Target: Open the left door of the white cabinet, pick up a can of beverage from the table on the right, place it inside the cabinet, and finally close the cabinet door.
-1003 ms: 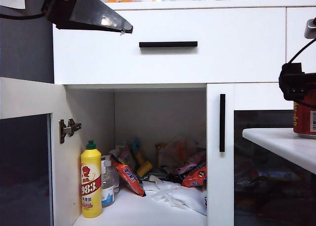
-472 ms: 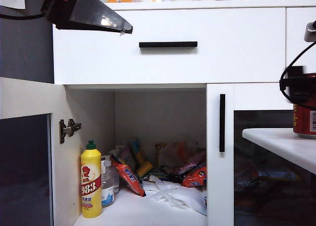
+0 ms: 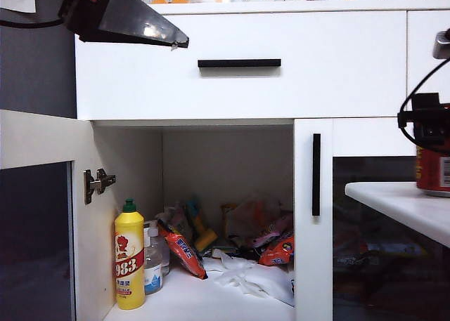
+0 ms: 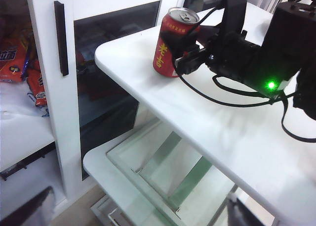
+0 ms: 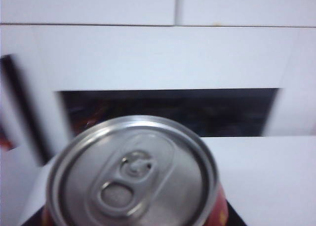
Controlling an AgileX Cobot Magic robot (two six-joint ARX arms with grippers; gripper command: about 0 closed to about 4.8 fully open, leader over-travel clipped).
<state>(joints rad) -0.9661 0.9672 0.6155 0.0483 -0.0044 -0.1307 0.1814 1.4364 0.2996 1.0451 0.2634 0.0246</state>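
One white cabinet (image 3: 239, 89) stands here, with two drawers (image 3: 239, 36) and two glass-panelled doors: the left door (image 3: 35, 215) and a right door (image 3: 351, 230). There are two black handles in the exterior view, one horizontal handle (image 3: 239, 63) and one vertical handle (image 3: 316, 174). One hinge (image 3: 97, 183) shows on the left door.

One bench (image 4: 207, 137) carries one can of beverage (image 4: 173, 42), near the bench's corner.

On the cabinet floor there is one yellow bottle (image 3: 129, 256), two clear pump bottles (image 3: 152, 261) and a heap of packets (image 3: 239, 237) too jumbled to count.

Two hands: one left hand (image 3: 126, 19), one right hand (image 4: 190, 50).
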